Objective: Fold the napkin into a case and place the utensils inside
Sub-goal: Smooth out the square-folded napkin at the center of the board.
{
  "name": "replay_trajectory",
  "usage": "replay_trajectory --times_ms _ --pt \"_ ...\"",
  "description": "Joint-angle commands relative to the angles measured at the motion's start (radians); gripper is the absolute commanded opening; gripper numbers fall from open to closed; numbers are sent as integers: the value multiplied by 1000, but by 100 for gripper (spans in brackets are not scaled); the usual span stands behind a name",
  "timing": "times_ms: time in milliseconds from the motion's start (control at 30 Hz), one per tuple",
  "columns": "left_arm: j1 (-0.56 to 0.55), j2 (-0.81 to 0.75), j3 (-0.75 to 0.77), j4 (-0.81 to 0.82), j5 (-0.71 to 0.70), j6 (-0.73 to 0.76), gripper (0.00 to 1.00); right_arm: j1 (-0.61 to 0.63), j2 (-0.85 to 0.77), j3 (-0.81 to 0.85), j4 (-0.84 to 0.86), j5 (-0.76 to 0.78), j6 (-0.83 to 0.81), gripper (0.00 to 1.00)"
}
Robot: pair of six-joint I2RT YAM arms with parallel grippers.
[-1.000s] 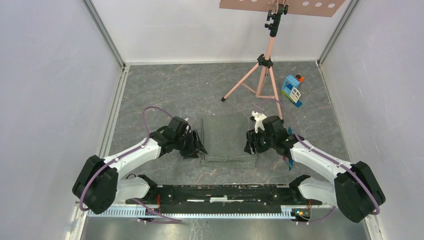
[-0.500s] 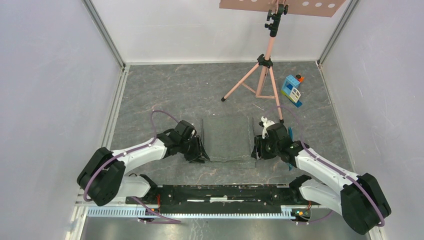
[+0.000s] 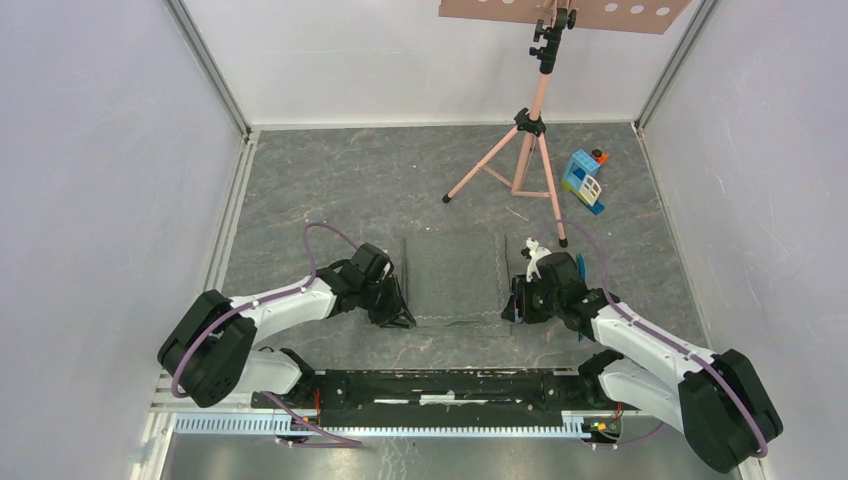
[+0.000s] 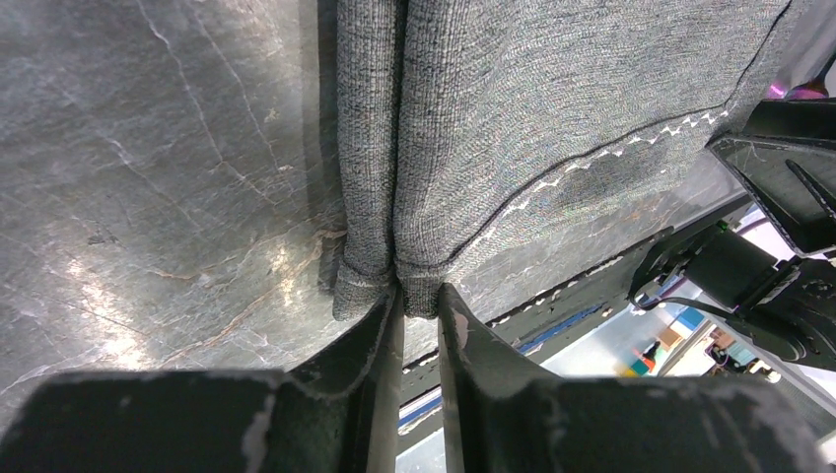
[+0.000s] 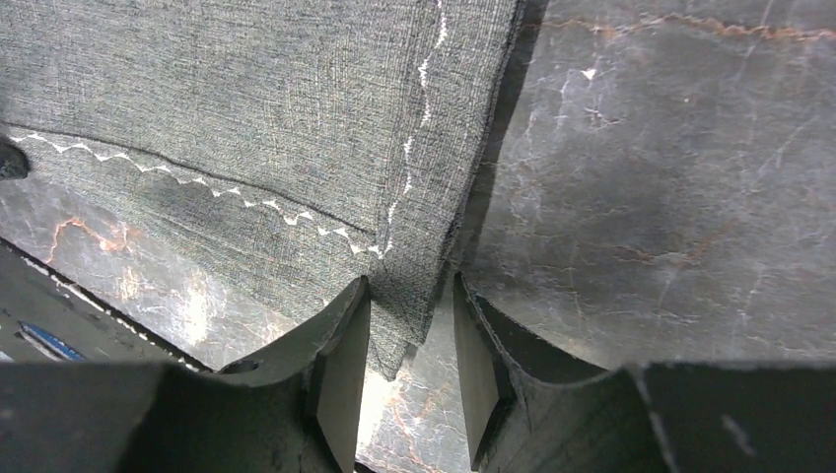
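Observation:
The dark grey napkin (image 3: pixel 455 280) lies flat on the floor between my two arms, with a pale stitched line near its edge (image 5: pixel 256 197). My left gripper (image 3: pixel 398 312) is at its near left corner. In the left wrist view my left gripper (image 4: pixel 417 296) has narrow jaws pinching a bunched fold of the napkin (image 4: pixel 552 108). My right gripper (image 3: pixel 513 305) is at the near right corner. In the right wrist view my right gripper (image 5: pixel 412 296) is open around the corner tip, with a gap on one side. A teal sliver of the utensils (image 3: pixel 579 268) shows beside my right wrist, mostly hidden.
A pink tripod stand (image 3: pixel 530 130) stands behind the napkin, one foot close to my right wrist. A blue-and-white toy block house (image 3: pixel 583 180) sits at the back right. White walls enclose the floor, and the black base rail (image 3: pixel 450 385) runs along the near edge.
Both grippers slid from the napkin's sides toward its near corners and narrowed their jaws. The left one closed onto the cloth fold.

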Motion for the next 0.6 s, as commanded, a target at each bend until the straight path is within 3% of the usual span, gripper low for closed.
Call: replay_trajectory --times_ms 0,567 --pt "-6 -17 -7 21 -11 -20 25 -2 -14 -19 50 -54 23 41" --pt "-6 -47 -3 2 -23 -19 8 -2 -59 6 -6 -40 16 16"
